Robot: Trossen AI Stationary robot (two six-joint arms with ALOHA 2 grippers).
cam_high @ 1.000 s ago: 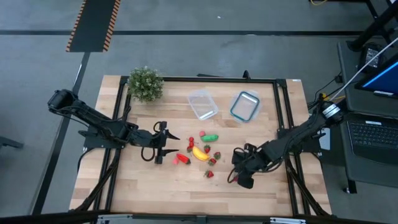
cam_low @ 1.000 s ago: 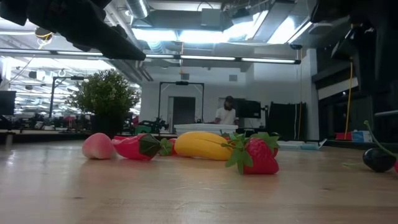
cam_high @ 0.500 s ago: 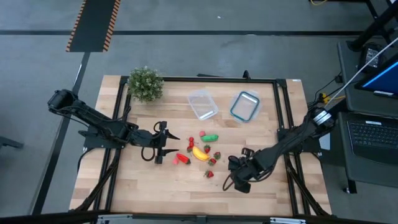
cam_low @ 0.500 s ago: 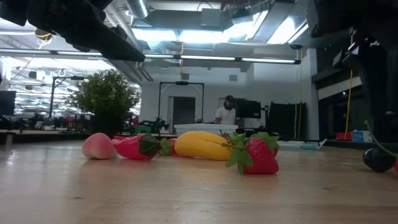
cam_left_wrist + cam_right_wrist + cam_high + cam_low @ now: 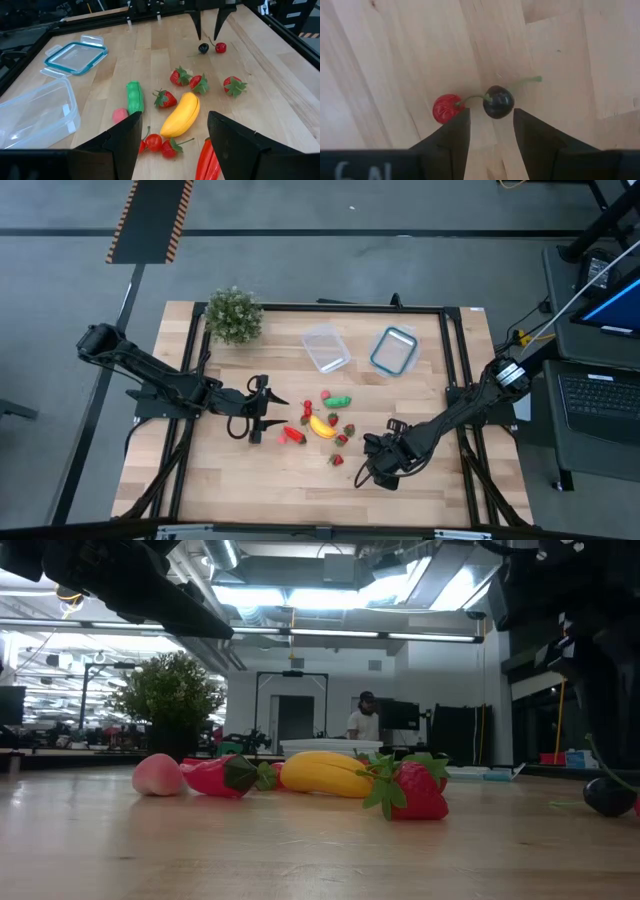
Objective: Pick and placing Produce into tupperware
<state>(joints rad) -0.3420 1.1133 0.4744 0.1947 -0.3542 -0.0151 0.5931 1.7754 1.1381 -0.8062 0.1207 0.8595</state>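
The produce lies in a loose cluster at mid-table: a yellow banana [image 5: 322,426], a green piece [image 5: 339,401], a red pepper [image 5: 293,436] and small strawberries [image 5: 180,77]. A red cherry [image 5: 445,108] and a dark cherry [image 5: 498,101], with green stems, lie on the wood apart from the cluster, on its right. My right gripper [image 5: 491,125] hangs open just above them, pointing down, touching neither. My left gripper [image 5: 277,412] waits open to the left of the cluster, facing it. The clear tupperware [image 5: 325,347] stands on the far side.
A blue-rimmed clear lid [image 5: 393,350] lies to the right of the tupperware. A potted green plant [image 5: 233,313] stands at the far left corner. Black frame rails [image 5: 455,360] run along the table's sides. Bare wood stretches along the near edge.
My right gripper has come down toward the table, over the two cherries, tipping steeper downward. The gap between its fingers looks the same. The produce has not moved.
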